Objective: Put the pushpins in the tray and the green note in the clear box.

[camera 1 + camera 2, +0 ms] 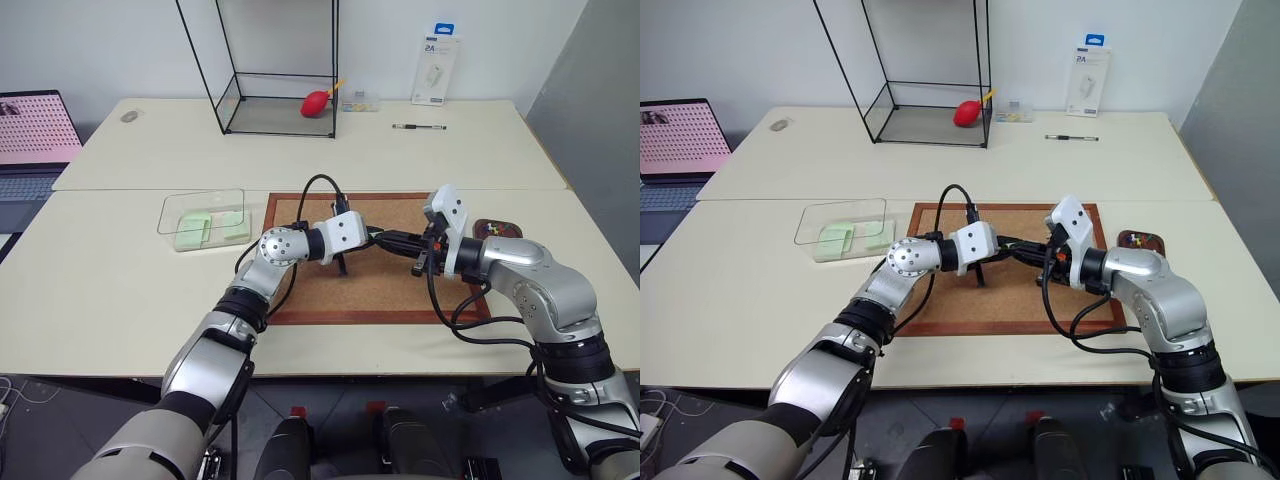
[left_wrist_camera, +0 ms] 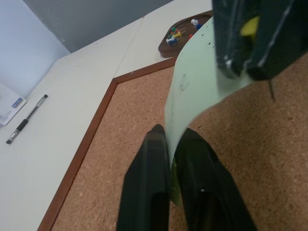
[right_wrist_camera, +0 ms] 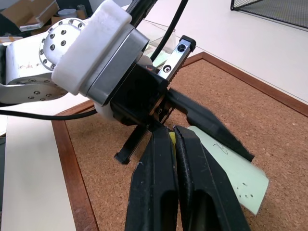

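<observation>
Clearly both grippers pinch things above the corkboard (image 1: 300,270): the left gripper (image 2: 171,144) clamps the green note (image 2: 197,82), the right gripper (image 3: 173,132) a yellow-headed pushpin (image 2: 249,26) through it, so pulling apart crookedly could tear the note.

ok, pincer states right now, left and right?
Left pincer: shut on the green note.
Right pincer: shut on a yellow-headed pushpin pinning the note.

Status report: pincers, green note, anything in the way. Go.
Left pincer shut on green note above corkboard. Right pincer shut on yellow pushpin at note's far end. Clear box unobstructed.
</observation>
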Controlling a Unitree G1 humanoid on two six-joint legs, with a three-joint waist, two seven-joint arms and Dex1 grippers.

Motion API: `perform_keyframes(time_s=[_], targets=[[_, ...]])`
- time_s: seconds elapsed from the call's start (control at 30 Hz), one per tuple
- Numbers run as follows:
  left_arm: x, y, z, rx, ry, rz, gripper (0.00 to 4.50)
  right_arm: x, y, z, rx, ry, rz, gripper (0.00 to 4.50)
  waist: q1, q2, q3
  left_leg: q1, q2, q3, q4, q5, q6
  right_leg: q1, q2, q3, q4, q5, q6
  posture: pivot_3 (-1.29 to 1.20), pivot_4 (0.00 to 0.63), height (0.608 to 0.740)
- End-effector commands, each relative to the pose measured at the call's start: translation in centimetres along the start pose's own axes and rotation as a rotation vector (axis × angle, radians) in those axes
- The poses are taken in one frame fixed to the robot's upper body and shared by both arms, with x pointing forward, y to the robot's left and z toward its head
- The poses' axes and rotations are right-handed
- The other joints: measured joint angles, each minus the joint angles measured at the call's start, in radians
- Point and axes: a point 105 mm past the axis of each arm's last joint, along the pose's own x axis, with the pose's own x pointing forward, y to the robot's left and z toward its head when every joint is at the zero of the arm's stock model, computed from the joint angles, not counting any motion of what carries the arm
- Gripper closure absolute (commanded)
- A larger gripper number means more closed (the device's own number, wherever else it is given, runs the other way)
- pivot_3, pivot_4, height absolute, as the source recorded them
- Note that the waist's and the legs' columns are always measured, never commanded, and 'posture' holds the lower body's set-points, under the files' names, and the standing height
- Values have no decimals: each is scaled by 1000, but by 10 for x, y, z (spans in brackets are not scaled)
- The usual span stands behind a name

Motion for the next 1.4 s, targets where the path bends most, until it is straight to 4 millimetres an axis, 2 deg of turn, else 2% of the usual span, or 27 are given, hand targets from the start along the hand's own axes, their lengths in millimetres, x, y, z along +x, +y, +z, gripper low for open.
perform_keyframes(time_s=[0.03, 0.23, 0.67, 0.9, 0.97, 1.1, 1.23, 1.4], targets=[[-2, 7, 11, -26, -48, 1, 4488, -3, 3, 19, -39, -63, 1, 4500, 0, 0, 0, 0, 0, 0, 0, 0, 0, 0, 0, 0, 0, 0, 0, 0, 150, 740], [-9, -5, 5, -96, -40, -67, 4488, -4, 1, 20, -33, -70, -11, 4500, -1, 0, 0, 0, 0, 0, 0, 0, 0, 0, 0, 0, 0, 0, 0, 0, 150, 740], [-16, -8, 0, -125, -28, -45, 4488, -17, -15, 28, 21, -96, -65, 4500, 0, 0, 0, 0, 0, 0, 0, 0, 0, 0, 0, 0, 0, 0, 0, 0, 150, 740], [-19, -12, -5, -135, -9, -47, 4488, -31, -34, 33, 37, -122, -148, 4500, 0, 0, 0, 0, 0, 0, 0, 0, 0, 0, 0, 0, 0, 0, 0, 0, 150, 740], [-21, -11, -5, -140, -7, -37, 4488, -41, -46, 33, 39, -122, -208, 4500, 0, 0, 0, 0, 0, 0, 0, 0, 0, 0, 0, 0, 0, 0, 0, 0, 150, 740], [-26, -8, -4, -160, -8, -7, 4488, -67, -76, 16, 8, -49, -359, 4500, 2, 0, 0, 0, 0, 0, 0, 0, 0, 0, 0, 0, 0, 0, 0, 0, 150, 740], [-32, -5, 1, -173, -13, 24, 4488, -96, -111, -21, -76, 133, -552, 4500, 1, 0, 0, 0, 0, 0, 0, 0, 0, 0, 0, 0, 0, 0, 0, 0, 150, 740], [-39, -5, 3, -169, 0, 36, 4488, -113, -131, -54, -170, 302, -640, 4500, -5, 0, 0, 1, 0, 2, 0, 0, 0, 0, 0, 2, 1, 0, 0, 0, 150, 740]])
